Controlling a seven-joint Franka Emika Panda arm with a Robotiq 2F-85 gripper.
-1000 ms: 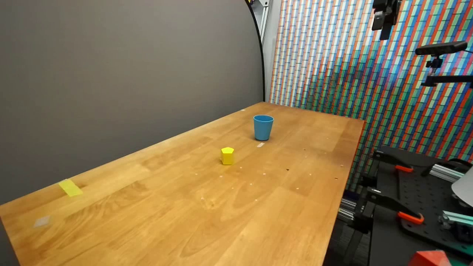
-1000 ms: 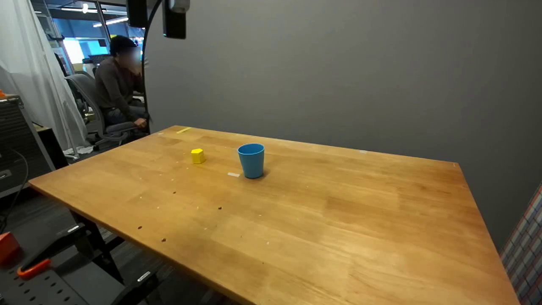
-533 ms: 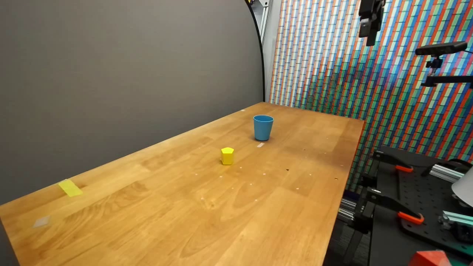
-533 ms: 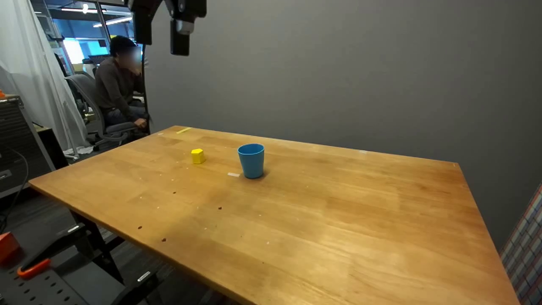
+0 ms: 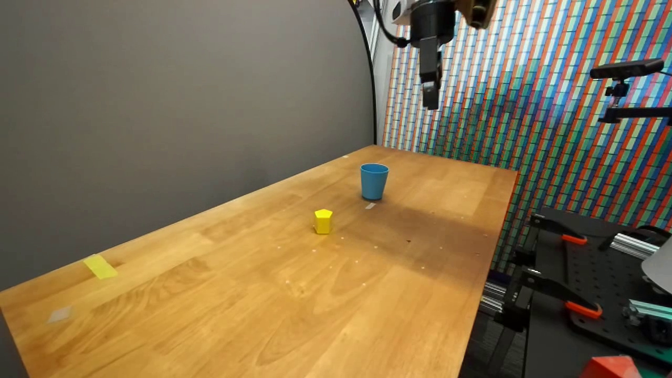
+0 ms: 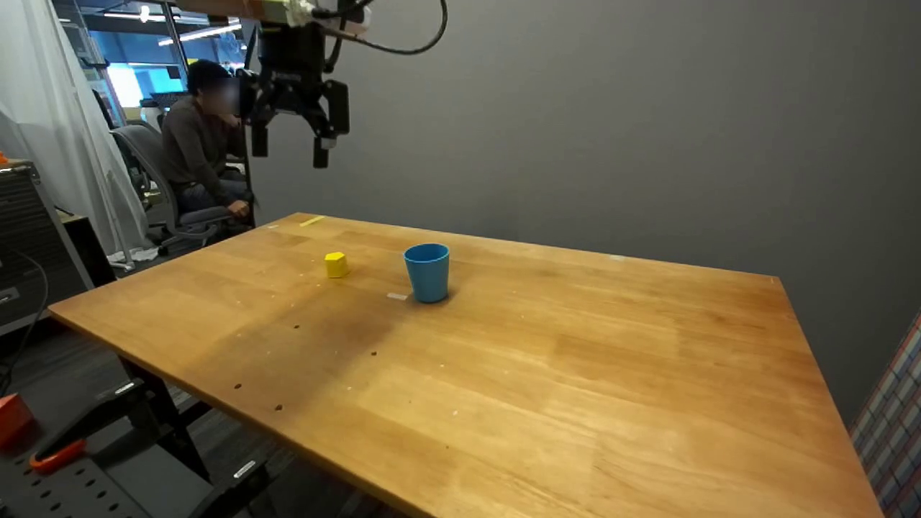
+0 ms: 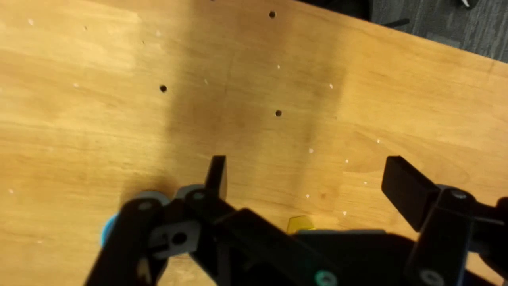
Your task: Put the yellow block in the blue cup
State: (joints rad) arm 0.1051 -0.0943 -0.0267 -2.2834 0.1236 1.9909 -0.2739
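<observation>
In an exterior view a grey partition [image 6: 575, 129] rises behind the fingers [image 6: 321, 154] and stretches off to their right in the picture. Beneath them spreads the wooden tabletop [image 6: 611, 374]. A seated person [image 6: 191, 147] shows past the fingers, to the picture's left. The fingers hang well above the tabletop, pointing down, parted wide and released. Lower than they are, the blue cup [image 6: 428, 277] stands upright on the tabletop; the wrist view has it mostly hidden behind one finger, a blue sliver showing. The yellow block [image 6: 336, 266], also on the tabletop and apart from the cup, sits well below the fingers; seen from the wrist, it peeks out in the gap between them, partly covered. A flat yellow strip [image 5: 100, 266] lies well away from the fingers, near the tabletop's edge. Smallest are dark holes [image 7: 278, 113], higher than the fingers in the wrist view.
</observation>
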